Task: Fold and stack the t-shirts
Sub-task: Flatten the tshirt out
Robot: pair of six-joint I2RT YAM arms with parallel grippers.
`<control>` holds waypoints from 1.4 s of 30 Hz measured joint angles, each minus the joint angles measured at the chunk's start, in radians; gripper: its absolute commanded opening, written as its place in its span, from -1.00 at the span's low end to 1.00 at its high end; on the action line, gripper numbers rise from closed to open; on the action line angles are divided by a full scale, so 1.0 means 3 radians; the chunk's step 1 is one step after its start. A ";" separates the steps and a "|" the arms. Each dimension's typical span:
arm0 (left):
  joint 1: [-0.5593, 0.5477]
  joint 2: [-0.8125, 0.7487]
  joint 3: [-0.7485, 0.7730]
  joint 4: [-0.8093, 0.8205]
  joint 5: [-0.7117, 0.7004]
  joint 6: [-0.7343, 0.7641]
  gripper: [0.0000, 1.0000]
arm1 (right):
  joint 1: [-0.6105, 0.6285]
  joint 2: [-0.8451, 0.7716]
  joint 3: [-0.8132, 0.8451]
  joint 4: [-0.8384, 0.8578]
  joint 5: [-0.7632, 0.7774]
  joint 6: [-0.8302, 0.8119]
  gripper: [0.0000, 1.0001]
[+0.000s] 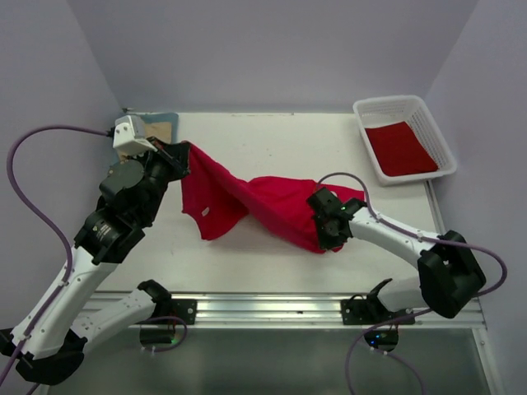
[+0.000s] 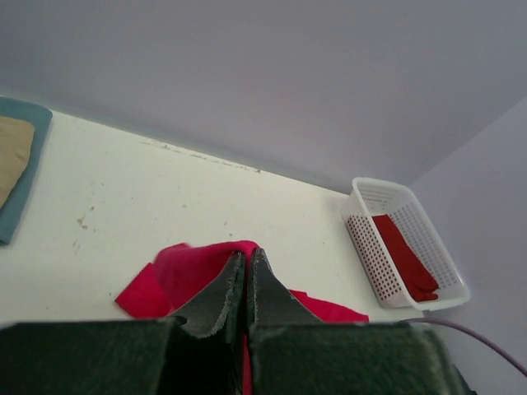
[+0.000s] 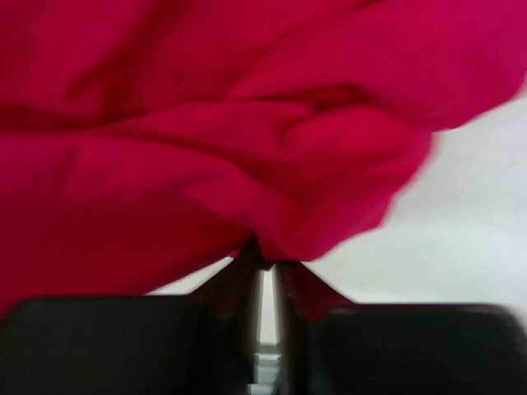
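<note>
A bright red t-shirt (image 1: pixel 247 202) hangs twisted between my two grippers above the table. My left gripper (image 1: pixel 179 156) is shut on its left end, raised near the back left; in the left wrist view the fingers (image 2: pixel 247 271) pinch red cloth (image 2: pixel 185 276). My right gripper (image 1: pixel 323 216) is opening on the shirt's right end near the table; in the right wrist view red cloth (image 3: pixel 214 140) bunches at the fingertips (image 3: pixel 268 262). A tan shirt (image 1: pixel 160 127) lies on a blue-grey one (image 2: pixel 20 185) at the back left corner. Another red shirt (image 1: pixel 399 148) lies in the basket.
A white plastic lattice basket (image 1: pixel 432 136) stands at the back right, also in the left wrist view (image 2: pixel 362 230). The white table (image 1: pixel 272 132) is walled at the back and sides. A metal rail (image 1: pixel 272 309) runs along the near edge.
</note>
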 measured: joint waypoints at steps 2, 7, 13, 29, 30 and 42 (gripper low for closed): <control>0.0000 -0.0005 -0.0015 -0.0001 0.0005 -0.0018 -1.00 | 0.0066 0.0089 -0.0051 -0.0070 -0.0206 0.0034 -0.02; 0.0001 -0.0034 -0.0028 -0.0001 0.0003 -0.0050 -1.00 | 0.0127 -0.0083 0.0037 -0.0135 -0.0341 0.0069 0.18; 0.0011 -0.0076 -0.0028 -0.0003 0.0003 -0.0061 -1.00 | 0.0127 -0.0221 0.0514 -0.0212 0.0062 0.0130 0.22; 0.0015 -0.0170 -0.0102 -0.0028 0.0001 -0.0140 -1.00 | -0.0210 0.0071 0.0167 0.0100 0.0683 0.0572 0.08; 0.0015 -0.0183 -0.0118 -0.0028 0.0001 -0.0142 -1.00 | -0.0210 0.0071 0.0099 0.0154 0.0579 0.0599 0.05; 0.0020 -0.0228 -0.0161 -0.0037 -0.0001 -0.0169 -1.00 | -0.0210 -0.0628 -0.0509 0.0356 -0.0385 0.0814 -0.48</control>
